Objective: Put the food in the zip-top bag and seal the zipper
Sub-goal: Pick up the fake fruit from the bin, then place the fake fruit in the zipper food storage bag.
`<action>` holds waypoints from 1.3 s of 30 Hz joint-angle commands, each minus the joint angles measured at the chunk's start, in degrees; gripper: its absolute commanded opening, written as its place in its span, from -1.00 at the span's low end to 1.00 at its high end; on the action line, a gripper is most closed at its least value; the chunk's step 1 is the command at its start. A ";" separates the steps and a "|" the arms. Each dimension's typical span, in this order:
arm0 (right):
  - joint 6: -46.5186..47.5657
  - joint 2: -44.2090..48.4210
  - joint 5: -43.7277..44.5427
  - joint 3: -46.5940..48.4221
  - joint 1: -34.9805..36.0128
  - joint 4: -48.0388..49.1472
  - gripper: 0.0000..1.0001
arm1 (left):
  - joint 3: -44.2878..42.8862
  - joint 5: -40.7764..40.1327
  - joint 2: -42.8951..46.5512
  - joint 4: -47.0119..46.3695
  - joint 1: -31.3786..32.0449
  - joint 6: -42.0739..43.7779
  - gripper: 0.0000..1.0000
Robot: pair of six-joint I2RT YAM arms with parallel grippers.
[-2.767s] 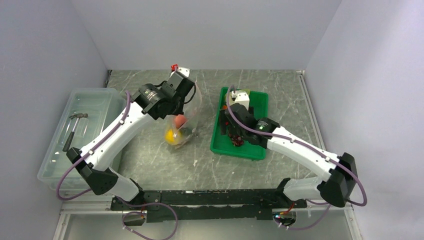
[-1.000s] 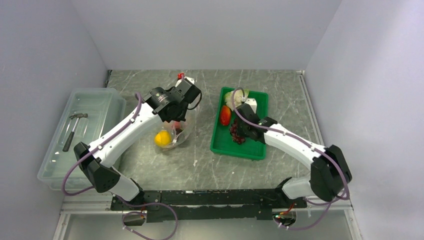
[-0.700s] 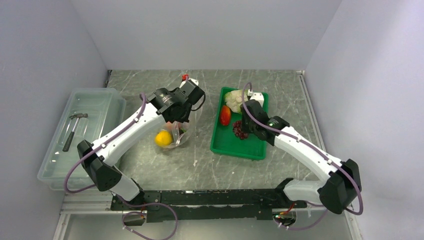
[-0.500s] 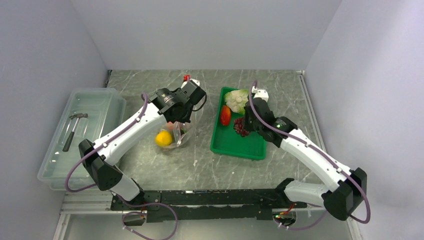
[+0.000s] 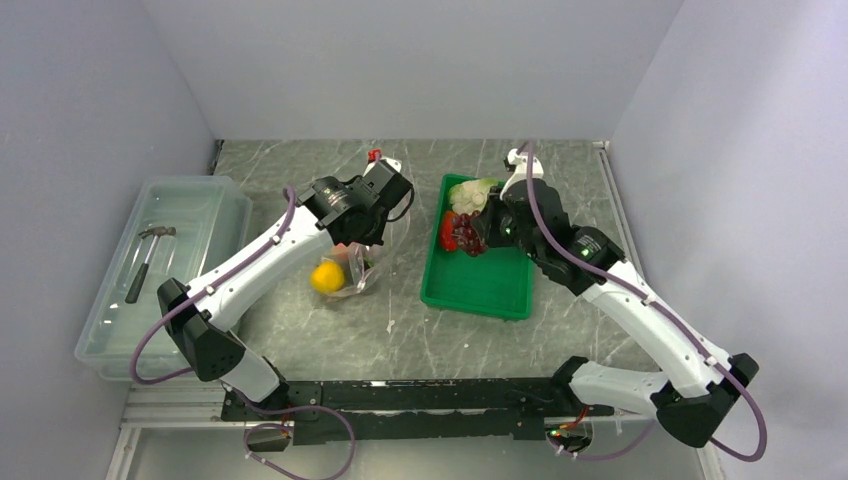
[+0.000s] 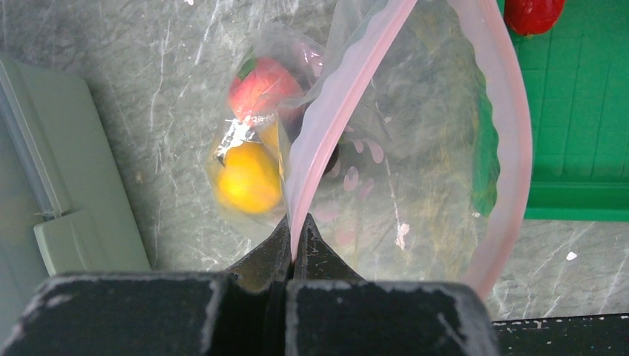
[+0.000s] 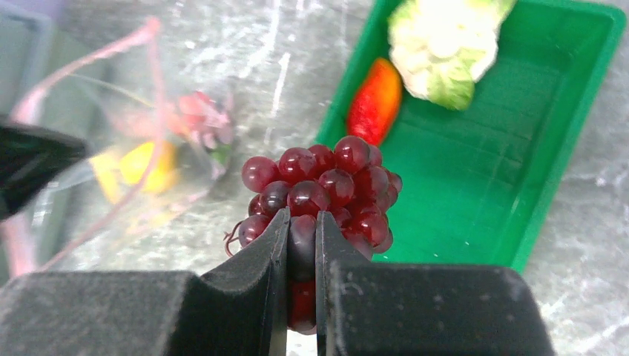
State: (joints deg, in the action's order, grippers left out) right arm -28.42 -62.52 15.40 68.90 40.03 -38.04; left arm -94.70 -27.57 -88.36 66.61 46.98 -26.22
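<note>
So, left gripper [image 6: 293, 222]: your fingers are pinched tight on the zipper [image 6: 304, 185], right at one end of the pink strip, holding the mouth up and gaping.
Zip-top bag [image 6: 415, 148]: it hangs from that pinch, with its bottom resting on the table [image 5: 400, 330] between the bin and the green tray. The pink rim curves round in a wide loop, so you're looking straight down into it.
Already in the bag: the orange-yellow fruit [image 6: 248, 178] and the small pink piece [image 6: 259, 85] sit together at the bottom, touching.
Right gripper [image 7: 300, 222]: you've got it clamped narrow on the grape bunch [image 7: 337, 182], with a grape or two squeezed between the fingers and the rest bulging out past the tips.
Where the grapes are: lifted off the tray floor, up over the tray's left edge on the bag side.
Green tray [image 7: 482, 185]: the red tomato-like piece [image 7: 376, 100] and the leafy vegetable [image 7: 445, 44] lie at its far end, just beside each other.
Bin [image 5: 190, 220]: off to your left, with a hammer [image 5: 148, 255] lying inside.
</note>
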 commanded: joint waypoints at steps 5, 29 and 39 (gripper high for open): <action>1.09 0.78 -5.55 11.22 3.37 3.05 -1.00 | -0.84 0.89 0.33 -1.76 0.30 -0.94 -1.00; -4.63 0.69 -21.54 14.38 4.51 19.90 -1.00 | 2.20 6.10 4.41 -5.03 0.21 -2.28 -1.00; -7.22 1.51 -23.73 11.48 4.60 26.87 -1.00 | 3.51 10.54 7.20 -7.03 -0.48 -3.62 -1.00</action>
State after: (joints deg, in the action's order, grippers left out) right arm -33.63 -62.76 -6.57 80.90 44.36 -19.73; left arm -90.96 -19.66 -84.01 62.13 46.83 -28.29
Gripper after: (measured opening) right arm 0.140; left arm 0.010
